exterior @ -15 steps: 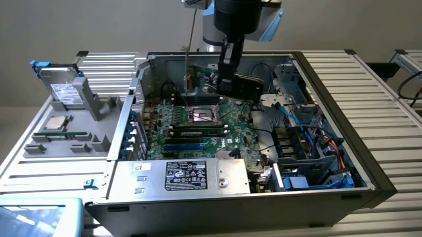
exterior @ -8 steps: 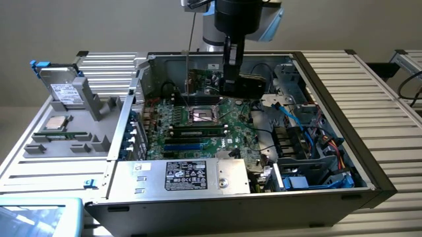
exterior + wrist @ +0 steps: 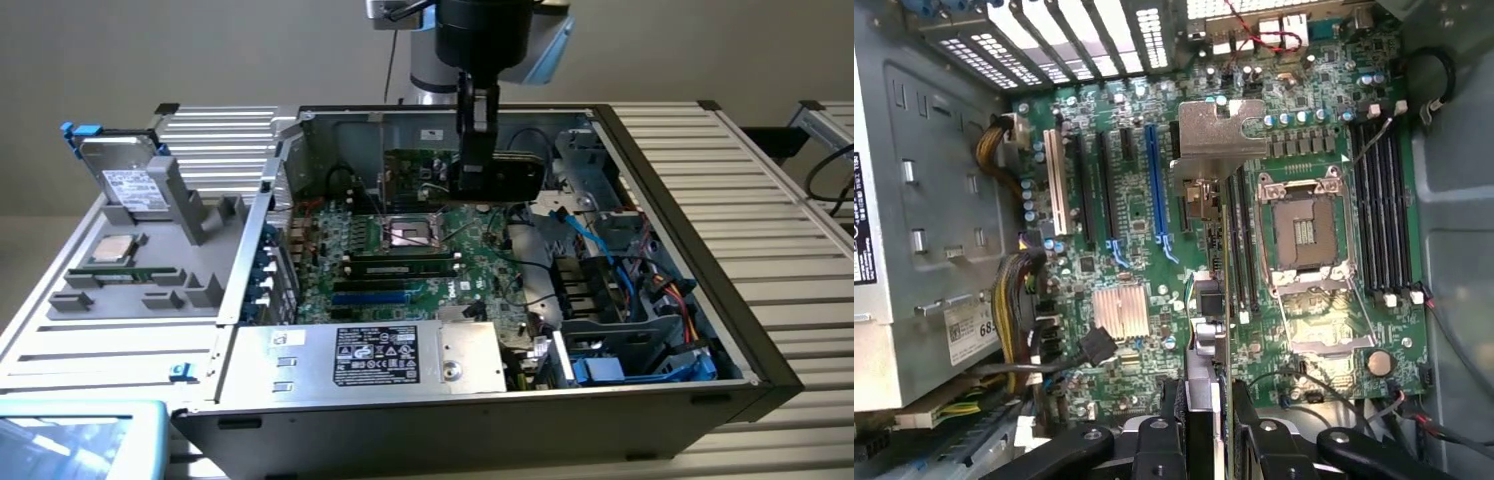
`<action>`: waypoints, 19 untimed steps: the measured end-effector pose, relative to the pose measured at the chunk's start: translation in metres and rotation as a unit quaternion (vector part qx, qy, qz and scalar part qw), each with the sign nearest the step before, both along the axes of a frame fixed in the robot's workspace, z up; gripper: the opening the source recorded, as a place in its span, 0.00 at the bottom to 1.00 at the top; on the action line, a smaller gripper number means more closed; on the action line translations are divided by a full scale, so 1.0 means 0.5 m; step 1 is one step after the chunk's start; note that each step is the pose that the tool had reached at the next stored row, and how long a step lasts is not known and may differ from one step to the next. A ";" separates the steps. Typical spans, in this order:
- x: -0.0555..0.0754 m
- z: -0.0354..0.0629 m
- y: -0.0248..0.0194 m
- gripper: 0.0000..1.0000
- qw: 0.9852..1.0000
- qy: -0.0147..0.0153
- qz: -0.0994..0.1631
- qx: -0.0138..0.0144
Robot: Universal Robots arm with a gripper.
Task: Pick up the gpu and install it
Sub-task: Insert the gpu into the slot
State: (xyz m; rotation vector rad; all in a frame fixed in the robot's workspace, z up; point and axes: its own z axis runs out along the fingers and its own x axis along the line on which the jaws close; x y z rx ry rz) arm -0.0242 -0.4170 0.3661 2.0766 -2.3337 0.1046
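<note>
Above motherboard (image 3: 1124,310), gripper (image 3: 1210,428) held gpu (image 3: 1220,140) edge-down, jaws half-closed on it. Risk: gpu sat beside blue slot (image 3: 1154,180), might miss it, strike socket (image 3: 1301,230).

- Arm (image 3: 487,30): upper part cut off by the exterior view's edge.
- Gpu (image 3: 1214,135): edge-on in the wrist view, both faces hidden.
- Label (image 3: 376,355) on near metal box (image 3: 461,370): print too small to read.
- Blue-rimmed item (image 3: 80,440), the exterior view's near left: cropped, unidentifiable.
</note>
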 end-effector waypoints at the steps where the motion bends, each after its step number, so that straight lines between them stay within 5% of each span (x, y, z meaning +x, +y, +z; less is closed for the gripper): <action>1: 0.000 0.000 0.0000 0.29 1.000 0.000 0.000 0.000; 7: 0.000 0.000 0.0001 0.29 1.000 0.000 0.000 0.000; 16: -0.030 -0.002 0.0003 0.29 1.000 -0.007 0.008 0.000; 19: -0.045 -0.005 0.0003 0.29 1.000 -0.008 0.008 0.000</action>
